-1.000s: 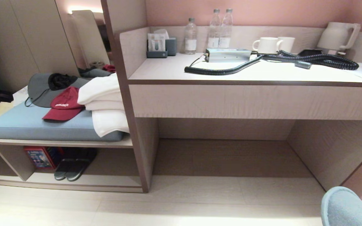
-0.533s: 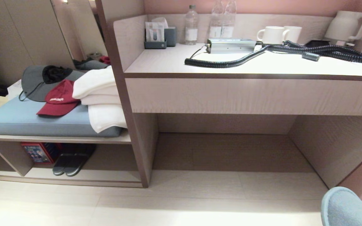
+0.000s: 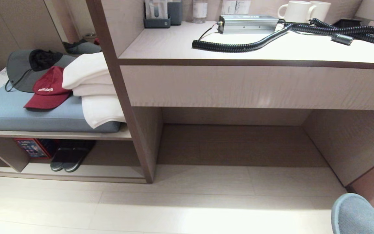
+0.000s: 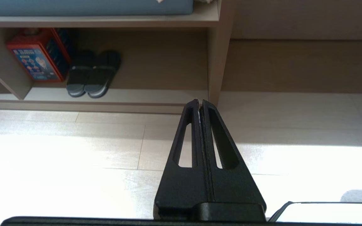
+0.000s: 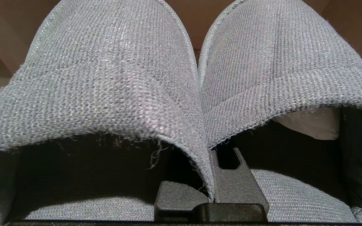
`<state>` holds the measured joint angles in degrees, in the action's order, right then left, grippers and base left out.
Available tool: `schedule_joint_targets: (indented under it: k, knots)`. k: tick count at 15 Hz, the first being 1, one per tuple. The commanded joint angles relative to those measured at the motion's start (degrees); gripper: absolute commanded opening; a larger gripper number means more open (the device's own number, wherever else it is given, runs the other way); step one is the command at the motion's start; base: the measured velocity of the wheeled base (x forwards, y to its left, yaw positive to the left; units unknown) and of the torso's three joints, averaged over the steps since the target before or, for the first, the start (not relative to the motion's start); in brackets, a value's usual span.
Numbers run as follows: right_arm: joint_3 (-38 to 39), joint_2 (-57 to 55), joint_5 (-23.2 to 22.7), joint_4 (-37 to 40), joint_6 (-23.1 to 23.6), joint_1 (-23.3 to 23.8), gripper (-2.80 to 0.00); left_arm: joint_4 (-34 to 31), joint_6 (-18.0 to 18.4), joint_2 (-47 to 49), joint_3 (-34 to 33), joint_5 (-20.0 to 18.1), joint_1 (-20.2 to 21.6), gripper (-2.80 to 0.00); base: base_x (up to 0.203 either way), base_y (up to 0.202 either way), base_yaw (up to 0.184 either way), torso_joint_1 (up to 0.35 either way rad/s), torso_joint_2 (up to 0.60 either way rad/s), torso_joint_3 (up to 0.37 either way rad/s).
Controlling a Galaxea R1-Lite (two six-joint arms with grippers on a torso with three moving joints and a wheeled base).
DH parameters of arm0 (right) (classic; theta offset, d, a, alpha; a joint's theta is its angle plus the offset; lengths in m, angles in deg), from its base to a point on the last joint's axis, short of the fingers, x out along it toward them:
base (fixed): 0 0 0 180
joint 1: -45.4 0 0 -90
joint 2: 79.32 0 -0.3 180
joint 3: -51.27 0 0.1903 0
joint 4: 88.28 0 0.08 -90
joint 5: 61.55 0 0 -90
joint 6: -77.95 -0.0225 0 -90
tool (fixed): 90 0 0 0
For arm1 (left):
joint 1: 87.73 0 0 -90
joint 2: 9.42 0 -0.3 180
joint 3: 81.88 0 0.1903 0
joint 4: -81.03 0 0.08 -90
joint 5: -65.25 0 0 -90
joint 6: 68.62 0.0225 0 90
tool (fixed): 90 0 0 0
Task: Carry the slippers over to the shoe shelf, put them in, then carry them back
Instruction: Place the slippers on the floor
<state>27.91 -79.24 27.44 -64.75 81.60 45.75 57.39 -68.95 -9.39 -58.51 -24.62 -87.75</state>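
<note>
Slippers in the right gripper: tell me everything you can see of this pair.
The slippers are a grey-blue pair in a coarse knit fabric, with wide rounded uppers, dark insides and a few loose threads at the opening edges. They sit side by side, inner edges pressed together. The right gripper is shut on those adjoining edges. Something white shows inside one of them. In the head view they sit at the lower right corner, well away from the shoe shelf.

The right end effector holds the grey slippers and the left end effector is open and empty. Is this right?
Not quite: the left end effector is shut and empty, as the left wrist view shows. The right end effector does hold the grey slippers.
</note>
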Motion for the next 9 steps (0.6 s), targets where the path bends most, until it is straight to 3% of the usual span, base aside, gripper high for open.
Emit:
schedule_joint_targets:
  k: [1, 9]
  knots:
    - [0.1, 0.1, 0.0, 0.0, 0.0, 0.0, -2.80, -0.1, 0.0, 0.0, 0.0, 0.0, -0.1, -2.80, 0.000, 0.000, 0.000, 0.005, 0.00, -0.196]
    - [0.1, 0.1, 0.0, 0.0, 0.0, 0.0, -2.80, -0.1, 0.0, 0.0, 0.0, 0.0, -0.1, -2.80, 0.000, 0.000, 0.000, 0.004, 0.00, -0.198]
